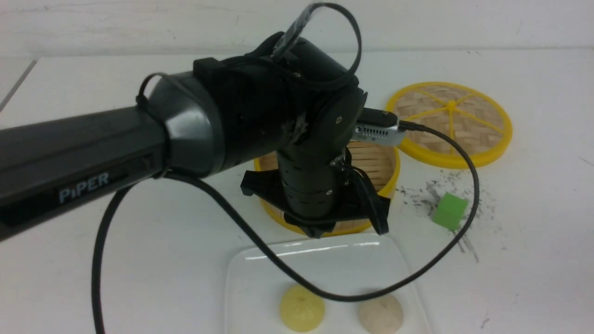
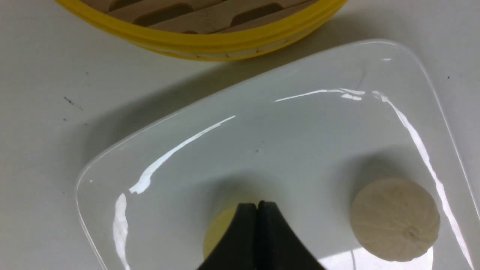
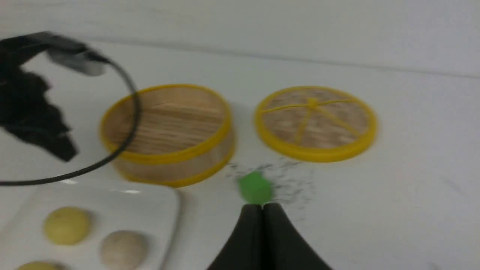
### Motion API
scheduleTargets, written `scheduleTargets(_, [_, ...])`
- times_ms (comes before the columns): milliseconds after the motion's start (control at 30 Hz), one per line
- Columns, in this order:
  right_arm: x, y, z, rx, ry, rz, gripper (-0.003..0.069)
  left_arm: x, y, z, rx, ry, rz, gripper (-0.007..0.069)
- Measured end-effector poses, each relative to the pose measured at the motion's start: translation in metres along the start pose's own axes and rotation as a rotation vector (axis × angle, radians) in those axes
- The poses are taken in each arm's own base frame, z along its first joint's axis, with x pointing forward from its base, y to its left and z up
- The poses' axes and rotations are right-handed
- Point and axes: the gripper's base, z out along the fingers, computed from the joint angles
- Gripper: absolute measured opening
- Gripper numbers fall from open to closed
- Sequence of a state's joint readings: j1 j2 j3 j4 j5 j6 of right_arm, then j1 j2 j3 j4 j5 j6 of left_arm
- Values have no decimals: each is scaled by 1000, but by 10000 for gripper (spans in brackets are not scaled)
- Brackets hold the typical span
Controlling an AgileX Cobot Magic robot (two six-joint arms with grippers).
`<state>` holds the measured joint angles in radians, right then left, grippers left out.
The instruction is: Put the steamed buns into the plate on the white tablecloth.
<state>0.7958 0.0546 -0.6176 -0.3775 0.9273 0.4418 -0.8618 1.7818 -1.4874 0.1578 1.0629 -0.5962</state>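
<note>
Beyond the scuffed white tablecloth (image 1: 533, 278) rises a plain pale wall (image 1: 139, 23).

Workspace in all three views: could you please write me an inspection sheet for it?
Surface: white tablecloth, dark specks and scratches near the green block.
Job's things: pale yellow bun and beige bun both lie in the white plate, apart.
Clutter: bamboo steamer, no buns seen inside; woven lid flat beside it; green block.
Grippers: left tool shut, empty, above the pale yellow bun; right tool shut, empty.
Cables: black cable from the left arm loops in front of the white plate in the front view.
Surroundings: pale wall behind; nothing else seen.
</note>
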Motion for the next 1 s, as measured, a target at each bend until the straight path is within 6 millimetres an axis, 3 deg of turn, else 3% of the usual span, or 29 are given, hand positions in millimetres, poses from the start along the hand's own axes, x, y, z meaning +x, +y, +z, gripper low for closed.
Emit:
scheduleTargets(300, [22,23,36,-207,-144,25,-16,0,0,0,-2,1,1,10])
scheduleTargets(567, [23,26,39,-236,-197,23,-15,0,0,0,-2,2,1,12])
scheduleTargets(1000, [36,24,42,-213,-68,-6,-10,2,1,0,-10,21,-2,16])
